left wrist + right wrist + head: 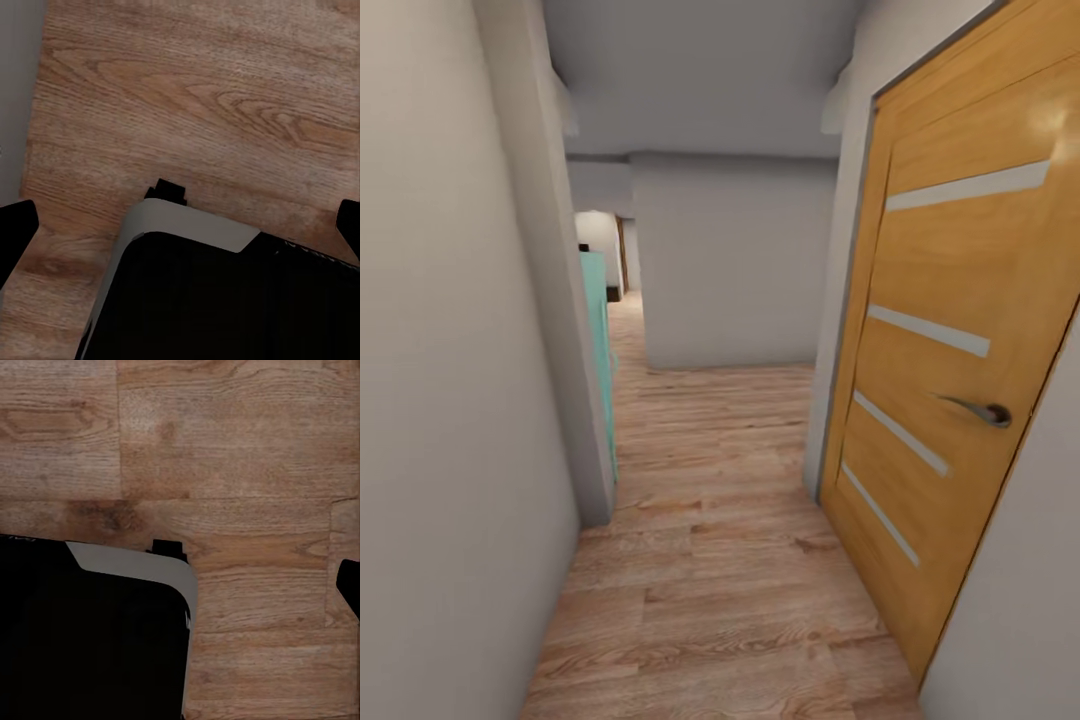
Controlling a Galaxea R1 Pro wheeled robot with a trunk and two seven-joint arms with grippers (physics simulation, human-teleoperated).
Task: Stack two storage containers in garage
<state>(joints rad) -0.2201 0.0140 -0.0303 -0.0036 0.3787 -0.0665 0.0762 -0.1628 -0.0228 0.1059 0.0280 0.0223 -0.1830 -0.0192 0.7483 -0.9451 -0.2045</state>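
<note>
head view rolls down a wood-floored hallway (pixel 710 560), orange door (pixel 950 380) at two o'clock, no bins yet, grip states unclear.

Door (pixel 950 380) on the right, wall (pixel 450 400) on the left, plank floor (pixel 720 580) between, another wall (pixel 735 265) straight ahead.

no readable text, labels, brands, numbers or signs on any surface
</note>
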